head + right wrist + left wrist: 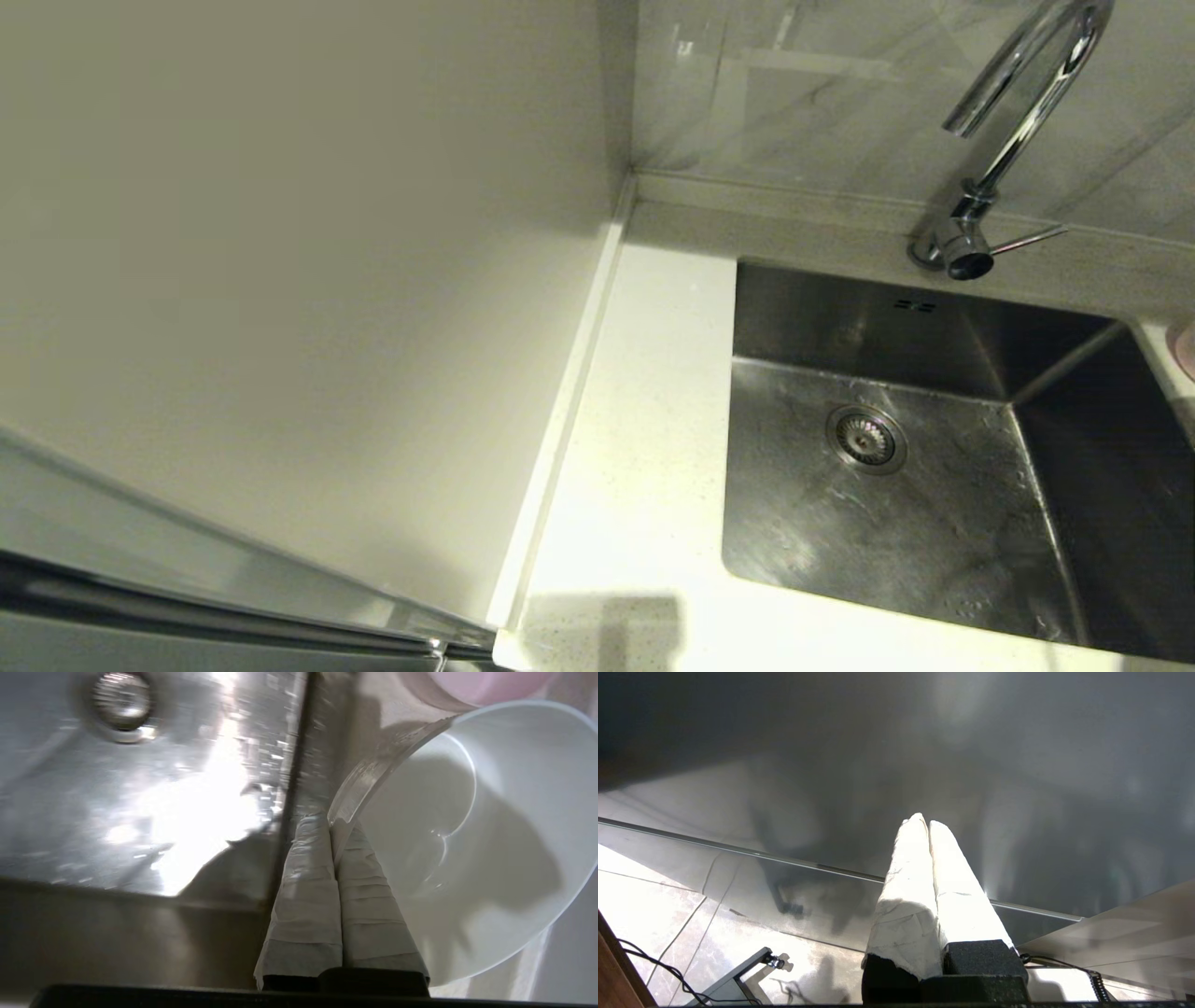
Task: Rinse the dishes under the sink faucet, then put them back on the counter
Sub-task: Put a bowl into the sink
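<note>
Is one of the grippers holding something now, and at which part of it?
Yes. The right gripper holds a white bowl by its rim, jaws closed on the edge. The left gripper is shut and holds nothing.

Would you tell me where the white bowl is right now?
In the right wrist view, the white bowl is pinched at its rim by the right hand, beside the sink, near the pink bowl.

Pink bowl (1187, 347) edge-cropped

No text, label, brand, number or sign can be read in any view, not on the sink (934, 523), the faucet (1027, 103) or the bowl (490, 858).
</note>
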